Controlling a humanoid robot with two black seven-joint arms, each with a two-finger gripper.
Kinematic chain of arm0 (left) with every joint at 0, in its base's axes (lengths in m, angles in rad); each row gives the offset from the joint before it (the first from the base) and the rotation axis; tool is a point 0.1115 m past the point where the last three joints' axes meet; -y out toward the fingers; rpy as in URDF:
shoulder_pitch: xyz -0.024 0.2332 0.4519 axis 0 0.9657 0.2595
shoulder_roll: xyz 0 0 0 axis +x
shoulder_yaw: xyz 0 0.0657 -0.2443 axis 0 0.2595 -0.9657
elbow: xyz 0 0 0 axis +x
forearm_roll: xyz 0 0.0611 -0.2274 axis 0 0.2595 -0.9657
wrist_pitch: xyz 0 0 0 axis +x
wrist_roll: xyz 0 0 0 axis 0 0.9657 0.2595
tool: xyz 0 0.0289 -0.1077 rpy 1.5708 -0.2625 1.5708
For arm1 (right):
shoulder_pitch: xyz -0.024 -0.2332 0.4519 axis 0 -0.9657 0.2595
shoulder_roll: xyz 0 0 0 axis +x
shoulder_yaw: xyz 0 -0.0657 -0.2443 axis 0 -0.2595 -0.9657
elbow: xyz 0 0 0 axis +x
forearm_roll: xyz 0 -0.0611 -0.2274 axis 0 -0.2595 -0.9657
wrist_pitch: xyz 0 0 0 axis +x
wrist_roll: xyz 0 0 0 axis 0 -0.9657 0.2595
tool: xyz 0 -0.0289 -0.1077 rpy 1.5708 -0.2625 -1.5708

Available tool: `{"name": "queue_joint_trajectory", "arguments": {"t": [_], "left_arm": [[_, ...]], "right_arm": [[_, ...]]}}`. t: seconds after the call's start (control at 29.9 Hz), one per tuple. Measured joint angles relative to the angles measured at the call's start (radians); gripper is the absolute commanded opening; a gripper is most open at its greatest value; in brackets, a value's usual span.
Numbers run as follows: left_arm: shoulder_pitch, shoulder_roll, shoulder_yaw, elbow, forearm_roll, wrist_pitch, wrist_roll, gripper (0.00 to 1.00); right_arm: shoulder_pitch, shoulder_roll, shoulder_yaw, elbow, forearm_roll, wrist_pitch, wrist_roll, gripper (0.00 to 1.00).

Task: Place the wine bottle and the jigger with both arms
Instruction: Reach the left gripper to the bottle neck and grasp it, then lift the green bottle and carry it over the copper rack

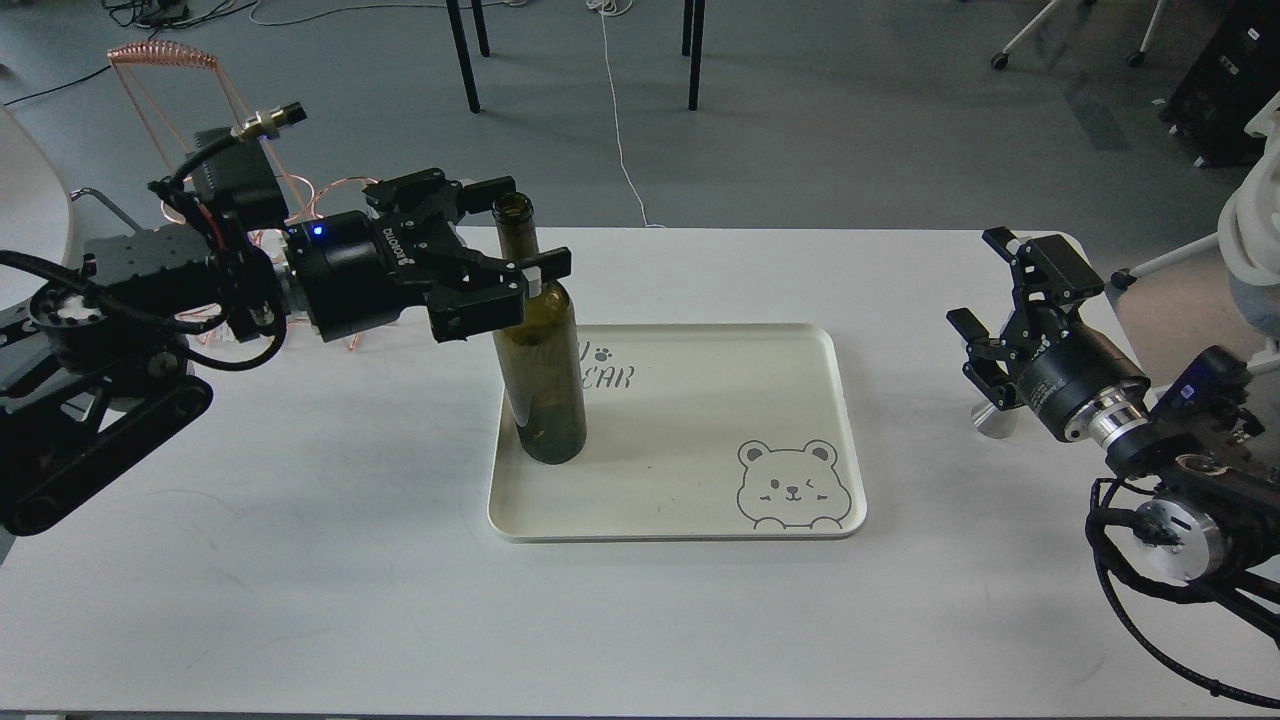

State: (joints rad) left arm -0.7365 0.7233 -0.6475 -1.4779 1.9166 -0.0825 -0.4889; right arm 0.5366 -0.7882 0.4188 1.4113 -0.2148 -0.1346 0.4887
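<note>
The wine bottle (540, 370), dark olive green, stands upright on the left end of a cream tray (846, 420). My left gripper (520, 228) comes in from the left at neck height. It is open, with one finger behind the neck near the mouth and one in front at the shoulder. The jigger (993, 422) stands on the table right of the tray; only its steel base shows behind my right gripper (982, 285). That gripper is open, just above and in front of the jigger.
A copper wire bottle rack (160, 60) stands at the table's back left, mostly hidden behind my left arm. The tray has a bear drawing (792, 485) at its front right. Chair legs and cables are on the floor beyond the table.
</note>
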Motion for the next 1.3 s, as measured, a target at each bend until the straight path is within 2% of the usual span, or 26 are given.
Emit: {"name": "queue_joint_trajectory", "arguments": {"t": [0.07,0.1,0.27,0.33,0.4,0.7,0.97,1.14,1.3], "left_arm": [[-0.009,-0.018,0.001,0.013,0.030,0.001,0.000,0.88],[-0.011,-0.027,0.003,0.020,0.046,0.001,0.000,0.80],[-0.015,-0.057,0.006,0.047,0.081,0.003,0.000,0.21],[-0.015,-0.059,0.006,0.053,0.083,0.004,0.000,0.12],[-0.017,-0.060,0.006,0.055,0.084,0.005,0.000,0.08],[-0.042,-0.048,0.005,0.050,0.070,0.006,0.000,0.06],[-0.207,0.047,0.004,0.054,-0.081,-0.009,0.000,0.06],[-0.321,0.119,0.006,0.163,-0.123,-0.047,0.000,0.06],[-0.354,0.140,0.006,0.320,-0.116,-0.043,0.000,0.06]], "right_arm": [[-0.001,0.000,0.000,0.000,0.000,-0.001,0.000,0.99],[-0.001,0.000,0.000,0.000,0.000,-0.002,0.000,0.99],[-0.001,0.000,0.002,0.001,0.000,-0.003,0.000,0.99],[-0.001,0.000,0.003,0.001,0.000,-0.003,0.000,0.99],[-0.001,0.000,0.003,0.002,-0.001,-0.003,0.000,0.99],[-0.001,0.002,-0.001,0.002,-0.004,-0.005,0.000,0.99],[-0.001,0.003,-0.002,0.001,-0.006,-0.006,0.000,0.99],[-0.002,0.002,-0.002,-0.001,-0.010,-0.007,0.000,0.99],[-0.008,0.002,-0.003,-0.001,-0.013,-0.008,0.000,0.99]]}}
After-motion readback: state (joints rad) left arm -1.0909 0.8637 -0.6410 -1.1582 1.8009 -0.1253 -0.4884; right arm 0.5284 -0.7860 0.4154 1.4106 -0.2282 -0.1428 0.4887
